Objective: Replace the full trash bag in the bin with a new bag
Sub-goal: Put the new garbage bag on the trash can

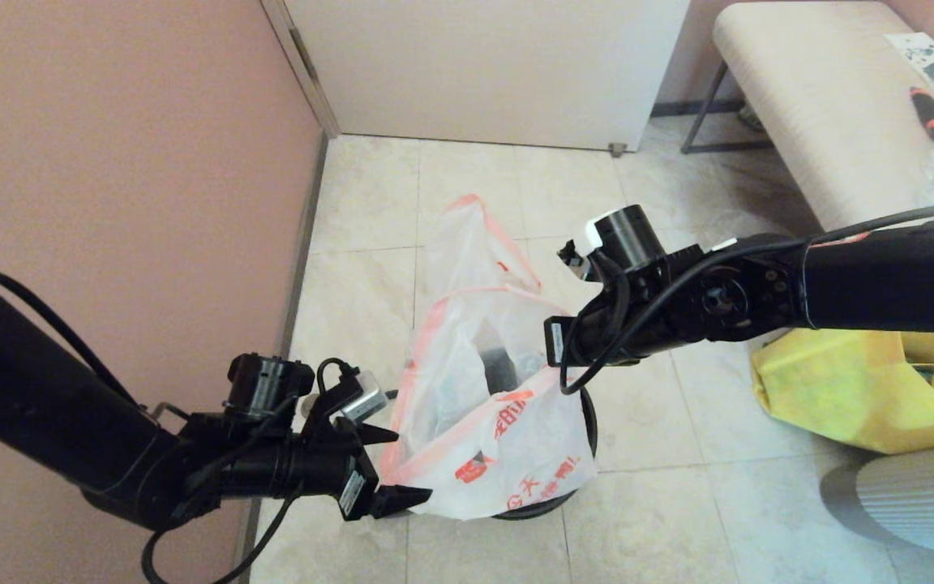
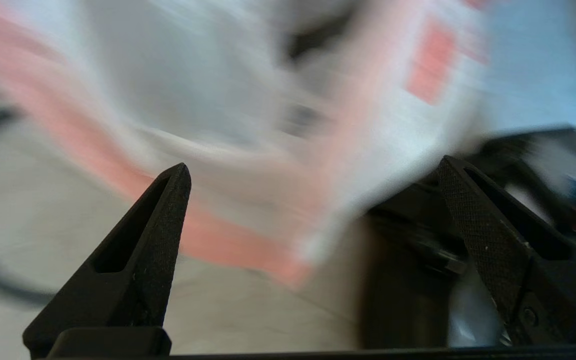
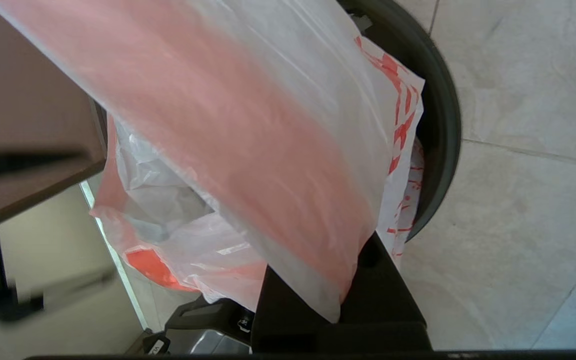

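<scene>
With the new bag (image 1: 491, 389) draped over the bin (image 1: 589, 422), right gripper (image 3: 348, 280) pinching its handle, the wide-open, empty left gripper (image 1: 402, 462) beside the bin could snag the film and drag it off.

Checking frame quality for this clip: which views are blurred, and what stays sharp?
Left wrist view: the new bag is smeared by motion blur, only the fingers are crisp. Right wrist view: the nearest pink band is soft, the bin rim sharp. Head view: sharp throughout.
</scene>
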